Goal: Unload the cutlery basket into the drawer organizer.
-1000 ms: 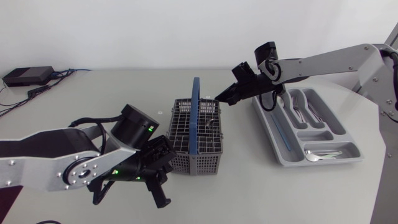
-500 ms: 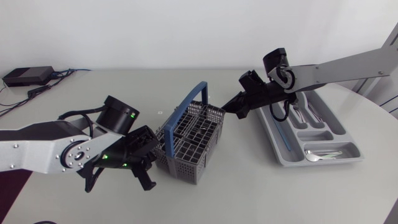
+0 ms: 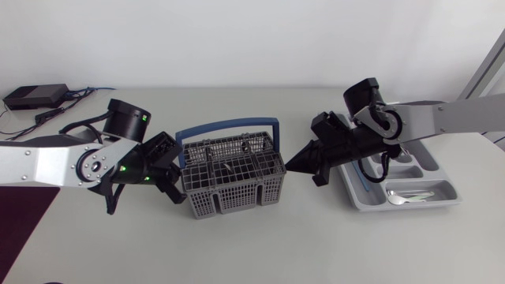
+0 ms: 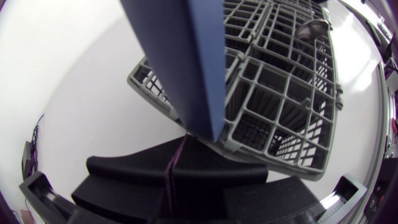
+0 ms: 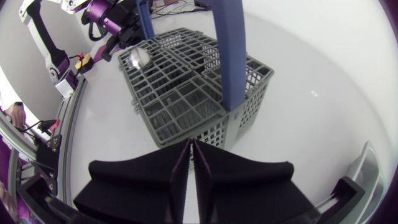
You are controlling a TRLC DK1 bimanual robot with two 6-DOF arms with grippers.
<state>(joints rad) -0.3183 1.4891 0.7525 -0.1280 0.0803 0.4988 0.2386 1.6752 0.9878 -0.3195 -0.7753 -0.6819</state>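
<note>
The grey cutlery basket with its blue handle stands mid-table, and a spoon shows inside it. My left gripper is shut and empty, lying against the basket's left side; in the left wrist view the basket fills the space just ahead of the gripper. My right gripper is shut and empty, pointing at the basket's right side with a small gap; its wrist view shows the basket ahead of the gripper. The grey drawer organizer lies to the right, holding cutlery, partly hidden by my right arm.
A black box with cables sits at the table's far left back corner. A spoon lies in the organizer's front compartment, and forks and spoons fill its long compartments behind my right arm.
The basket has turned, so its handle now runs across, and it has slid left. My left gripper swung to its left side; my right gripper came toward its right side.
</note>
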